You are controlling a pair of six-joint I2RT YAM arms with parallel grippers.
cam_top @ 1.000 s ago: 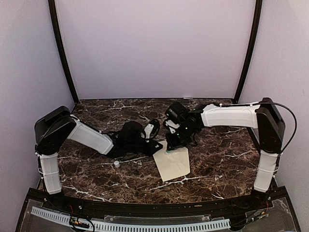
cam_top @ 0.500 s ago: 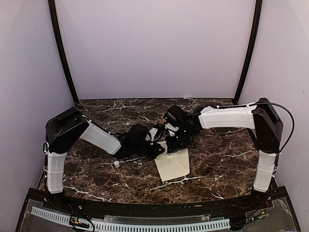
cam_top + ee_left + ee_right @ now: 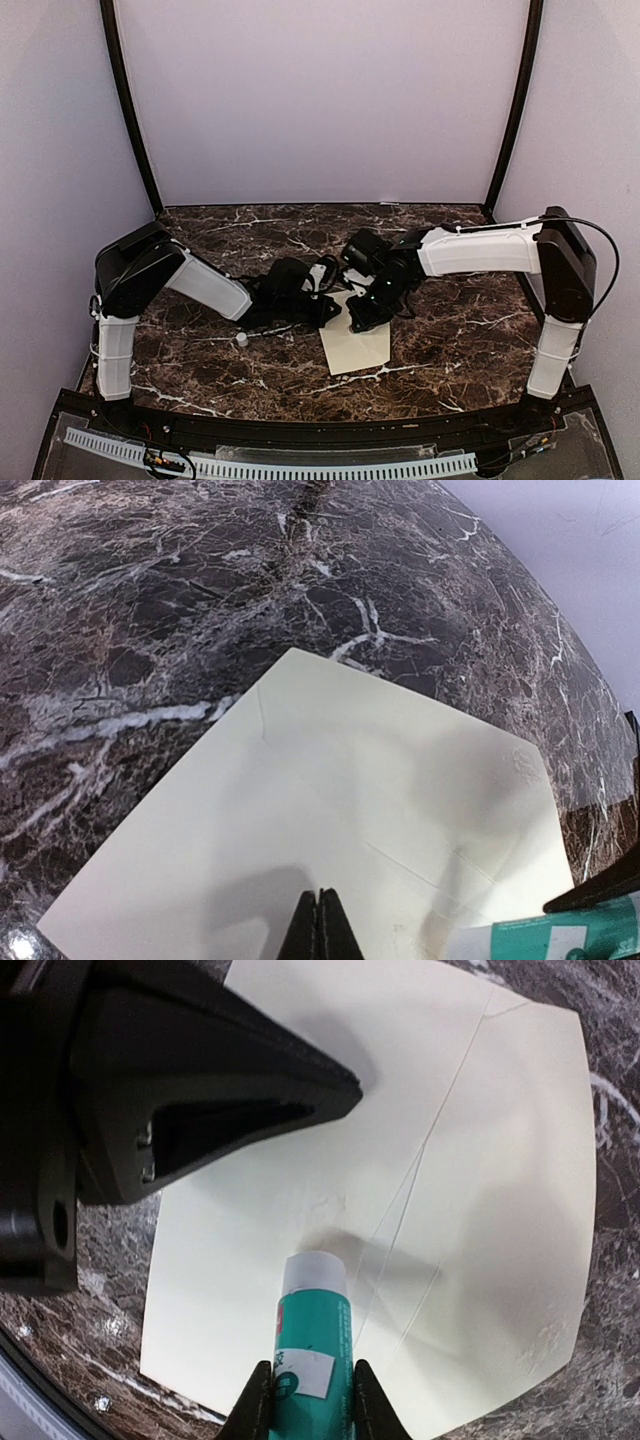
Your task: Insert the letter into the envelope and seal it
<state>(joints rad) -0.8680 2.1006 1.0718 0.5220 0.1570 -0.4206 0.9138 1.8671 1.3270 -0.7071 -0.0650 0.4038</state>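
Got the right gripper clamped round a glue stick, tip down on the envelope, flat on the bench. Got the left gripper pinched shut, tip on the same sheet. Can't spot the letter, maybe inside. Could drag or wrinkle it if pushed hard, or smear glue off the seam.

The envelope is pale cream paper, matt and smooth, with fine seam lines. The table has a dark brown marble-pattern surface with white veins and a slight sheen. The glue stick is smooth teal plastic with a white label. The left gripper is matt black plastic.
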